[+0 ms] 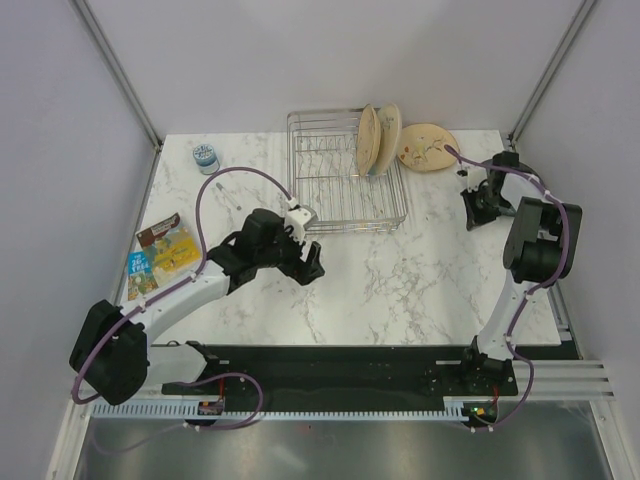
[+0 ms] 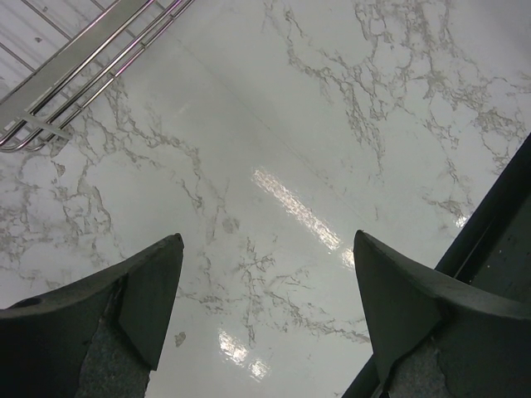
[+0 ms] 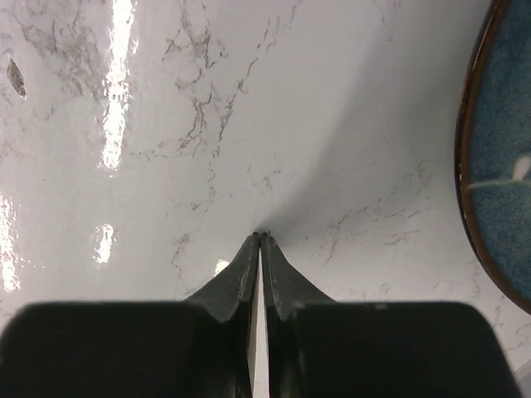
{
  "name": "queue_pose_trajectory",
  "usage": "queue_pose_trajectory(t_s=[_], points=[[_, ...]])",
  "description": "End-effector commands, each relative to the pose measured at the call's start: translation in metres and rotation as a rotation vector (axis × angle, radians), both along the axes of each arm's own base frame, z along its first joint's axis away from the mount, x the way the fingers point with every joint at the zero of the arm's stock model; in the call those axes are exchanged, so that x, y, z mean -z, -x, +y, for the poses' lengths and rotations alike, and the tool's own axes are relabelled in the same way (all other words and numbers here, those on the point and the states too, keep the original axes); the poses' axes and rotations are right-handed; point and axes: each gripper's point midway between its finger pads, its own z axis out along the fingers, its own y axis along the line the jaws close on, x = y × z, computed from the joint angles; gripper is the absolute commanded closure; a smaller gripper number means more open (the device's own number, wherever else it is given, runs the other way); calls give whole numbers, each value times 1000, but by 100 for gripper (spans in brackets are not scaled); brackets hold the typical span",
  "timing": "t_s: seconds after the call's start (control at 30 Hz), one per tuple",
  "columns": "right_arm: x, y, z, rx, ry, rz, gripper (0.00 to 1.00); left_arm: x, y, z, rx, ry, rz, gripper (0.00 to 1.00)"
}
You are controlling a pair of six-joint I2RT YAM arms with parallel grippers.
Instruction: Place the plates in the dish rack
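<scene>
The silver wire dish rack [image 1: 340,190] stands at the back middle of the marble table; its corner shows in the left wrist view [image 2: 75,83]. Two plates [image 1: 377,140] stand on edge in its right end. A cream-tan plate with leaf sprigs [image 1: 428,147] lies flat just right of the rack. A blue plate with a brown rim [image 3: 502,166] lies flat at the right edge of the right wrist view; the right arm hides it from above. My left gripper [image 1: 310,262] [image 2: 265,249] is open and empty, in front of the rack. My right gripper [image 1: 474,212] [image 3: 261,236] is shut and empty, close above the table.
A small blue-lidded jar [image 1: 206,157] stands at the back left. Snack packets [image 1: 160,250] lie at the left edge. A black strip [image 1: 350,360] runs along the near edge and shows in the left wrist view [image 2: 498,240]. Grey walls close three sides.
</scene>
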Motion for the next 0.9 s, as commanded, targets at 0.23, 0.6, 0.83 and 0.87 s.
queue_pose_trajectory(t_s=[0.23,0.6,0.83,0.87], points=[[-62,21,-29,-253,489,-349,51,-1,-10,11,-82,-22,-51,7],[-84,3,-64,-311,1089,-752,2,18,-10,16,-89,-77,-9,3],[-94,-28,-83,-225,1381,-877,3,22,-16,8,-69,-98,24,4],[-91,-30,-84,-246,1405,-863,4,21,-19,6,-67,-100,22,4]])
